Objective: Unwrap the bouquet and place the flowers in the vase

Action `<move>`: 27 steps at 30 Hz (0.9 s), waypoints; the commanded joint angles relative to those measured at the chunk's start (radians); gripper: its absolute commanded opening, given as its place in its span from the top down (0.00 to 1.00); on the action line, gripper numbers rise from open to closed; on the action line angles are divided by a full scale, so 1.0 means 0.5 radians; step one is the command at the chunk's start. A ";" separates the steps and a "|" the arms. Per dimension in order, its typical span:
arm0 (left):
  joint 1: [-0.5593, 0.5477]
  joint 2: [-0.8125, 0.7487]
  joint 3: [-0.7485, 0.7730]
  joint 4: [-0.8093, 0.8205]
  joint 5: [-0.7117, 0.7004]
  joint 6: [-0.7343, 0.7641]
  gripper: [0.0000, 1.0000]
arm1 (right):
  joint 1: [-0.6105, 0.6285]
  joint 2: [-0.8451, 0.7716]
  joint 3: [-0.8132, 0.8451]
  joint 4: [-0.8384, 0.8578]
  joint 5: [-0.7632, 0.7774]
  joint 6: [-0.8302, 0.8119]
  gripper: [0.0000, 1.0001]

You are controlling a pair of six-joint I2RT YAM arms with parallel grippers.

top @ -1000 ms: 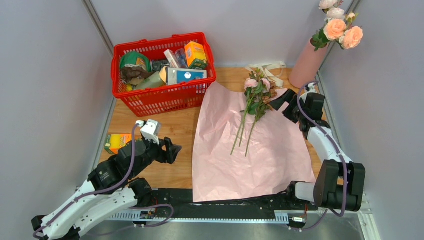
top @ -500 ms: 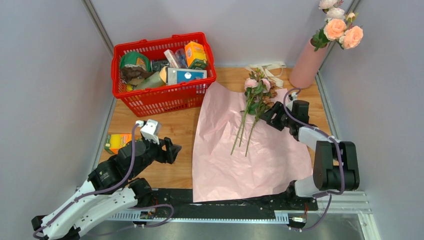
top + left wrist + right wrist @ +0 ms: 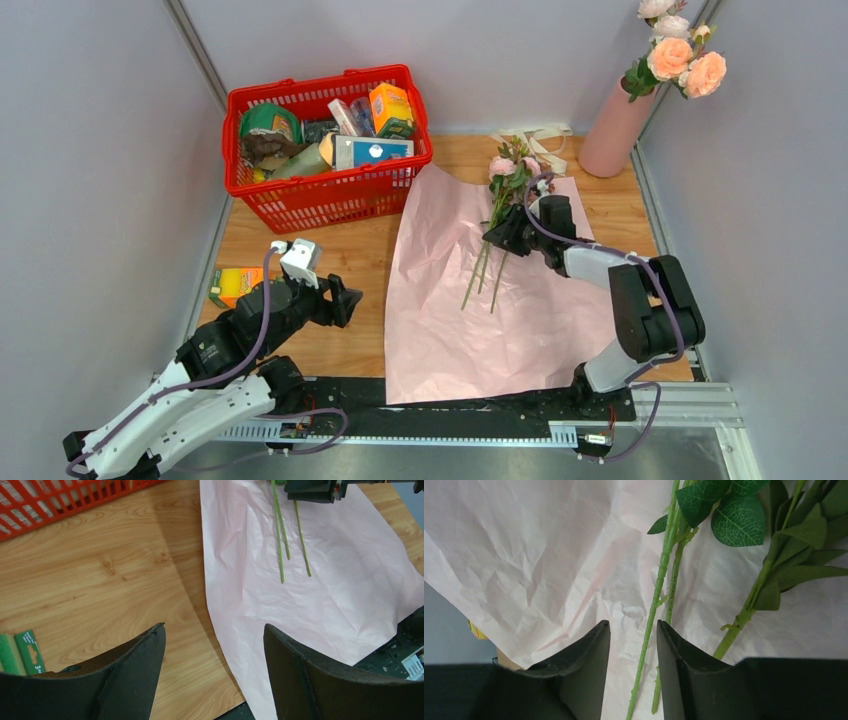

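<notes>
Over the last second the right gripper (image 3: 500, 235) had swung away from the spot beside the salmon-pink vase (image 3: 612, 130) and come down over the flowers (image 3: 505, 205), which lay loose on the opened pink paper (image 3: 520, 320) spread across the tabletop (image 3: 350, 250). Their heads and leaves pointed toward the far edge, near the cream ribbon (image 3: 545, 140). In the right wrist view, the gripper (image 3: 633, 630) had narrowed from wide apart to a slim gap. One of the green stems (image 3: 655, 605) ran through that gap, and a second stem lay close against the inner face of one finger. Whether the fingers were already pressing the stem could not be told from that view. The flowers themselves lay in the same place as before. The vase stood in the far right corner as earlier, already holding several peach and pale roses (image 3: 675, 55). The left gripper (image 3: 345, 300) had not shifted. It hung above bare wood between the red basket (image 3: 330, 195) and the paper's left edge, its fingers (image 3: 135, 660) spread wide with nothing between them.
</notes>
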 commanded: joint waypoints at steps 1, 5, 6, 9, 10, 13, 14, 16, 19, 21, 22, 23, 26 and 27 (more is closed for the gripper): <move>-0.007 -0.005 -0.005 0.036 -0.005 0.017 0.21 | 0.062 0.061 0.069 0.147 0.110 0.132 0.60; -0.007 -0.008 -0.005 0.042 0.007 0.020 0.21 | 0.098 0.098 0.090 0.187 0.147 0.154 0.61; -0.007 -0.011 -0.005 0.042 0.007 0.023 0.21 | 0.105 0.113 0.102 0.187 0.159 0.157 0.62; -0.007 -0.017 -0.005 0.042 0.013 0.026 0.21 | 0.117 0.153 0.136 0.166 0.211 0.157 0.63; -0.007 -0.020 -0.005 0.042 0.013 0.023 0.21 | 0.117 0.168 0.142 0.163 0.227 0.160 0.63; -0.007 -0.029 -0.005 0.045 0.013 0.023 0.21 | 0.141 0.220 0.161 0.157 0.264 0.181 0.65; -0.007 -0.032 -0.008 0.045 0.016 0.023 0.21 | 0.148 0.248 0.170 0.144 0.279 0.185 0.65; -0.007 -0.038 -0.008 0.045 0.013 0.026 0.21 | 0.166 0.285 0.203 0.102 0.316 0.172 0.65; -0.007 -0.041 -0.008 0.045 0.016 0.023 0.21 | 0.172 0.300 0.213 0.049 0.383 0.191 0.66; -0.007 -0.044 -0.008 0.045 0.016 0.023 0.21 | 0.181 0.306 0.219 0.049 0.414 0.203 0.67; -0.007 -0.041 -0.008 0.045 0.016 0.026 0.21 | 0.190 0.318 0.231 0.049 0.423 0.206 0.67; -0.007 -0.041 -0.008 0.045 0.016 0.026 0.21 | 0.194 0.334 0.246 0.037 0.429 0.203 0.67; -0.007 -0.041 -0.005 0.048 0.019 0.026 0.21 | 0.221 0.374 0.295 -0.015 0.475 0.200 0.68; -0.007 -0.044 -0.005 0.045 0.019 0.023 0.21 | 0.221 0.386 0.314 -0.043 0.494 0.203 0.68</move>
